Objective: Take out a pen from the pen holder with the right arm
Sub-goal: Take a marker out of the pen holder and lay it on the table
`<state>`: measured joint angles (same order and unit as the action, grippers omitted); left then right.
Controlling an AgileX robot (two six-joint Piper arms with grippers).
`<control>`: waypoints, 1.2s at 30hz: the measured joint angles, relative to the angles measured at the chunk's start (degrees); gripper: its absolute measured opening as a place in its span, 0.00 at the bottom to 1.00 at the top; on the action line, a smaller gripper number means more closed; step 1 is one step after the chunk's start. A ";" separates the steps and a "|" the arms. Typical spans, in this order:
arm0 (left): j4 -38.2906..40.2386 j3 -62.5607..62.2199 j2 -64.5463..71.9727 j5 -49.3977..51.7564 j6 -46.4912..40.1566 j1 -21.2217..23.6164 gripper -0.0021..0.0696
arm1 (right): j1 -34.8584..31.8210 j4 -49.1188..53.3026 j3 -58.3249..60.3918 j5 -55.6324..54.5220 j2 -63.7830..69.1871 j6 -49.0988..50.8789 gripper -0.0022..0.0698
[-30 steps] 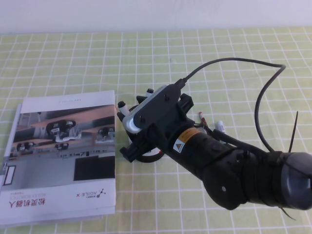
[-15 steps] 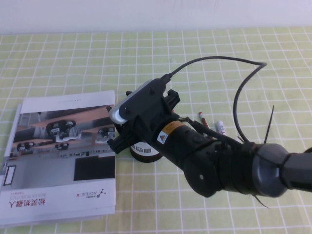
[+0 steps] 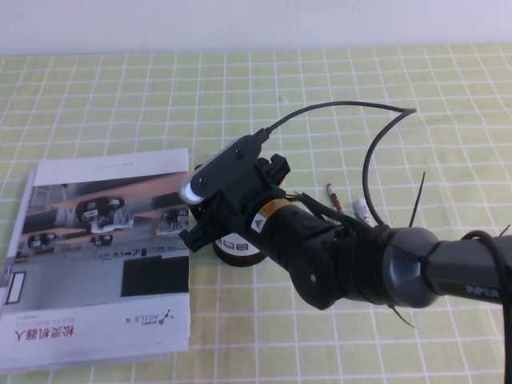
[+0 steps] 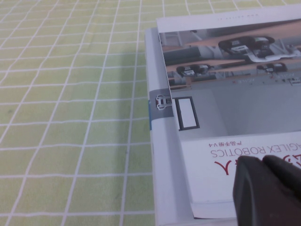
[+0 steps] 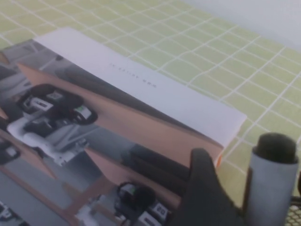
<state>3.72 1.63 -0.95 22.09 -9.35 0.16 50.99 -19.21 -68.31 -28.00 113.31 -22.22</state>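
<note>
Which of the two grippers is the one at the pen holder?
The right gripper: it hovers open above the pen holder, beside the booklet. The left gripper is short of the booklet, no holder near it.

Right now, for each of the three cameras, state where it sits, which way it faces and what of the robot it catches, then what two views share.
High view: raised on the robot's side, angled down at the table; shows the right arm, right gripper at the pen holder.
Left wrist view: on the left arm, looking down on the booklet; left gripper short of it.
Right wrist view: on the right arm, facing across the booklet; one finger beside a grey pen.
Shared: all three show the booklet.
</note>
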 joint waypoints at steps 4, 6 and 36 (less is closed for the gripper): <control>0.00 0.00 0.00 0.00 0.00 0.00 0.02 | -0.13 0.00 -1.05 0.09 1.01 -0.25 0.53; 0.00 0.00 0.00 0.00 0.00 0.00 0.02 | -0.13 0.00 -1.75 0.39 1.31 -0.34 0.53; 0.00 0.00 0.00 0.00 0.00 0.00 0.02 | -0.13 -2.40 -2.14 3.85 -4.72 -3.06 0.18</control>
<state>3.72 1.63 -0.95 22.09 -9.35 0.16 50.86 -21.61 -70.46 -24.15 108.59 -25.29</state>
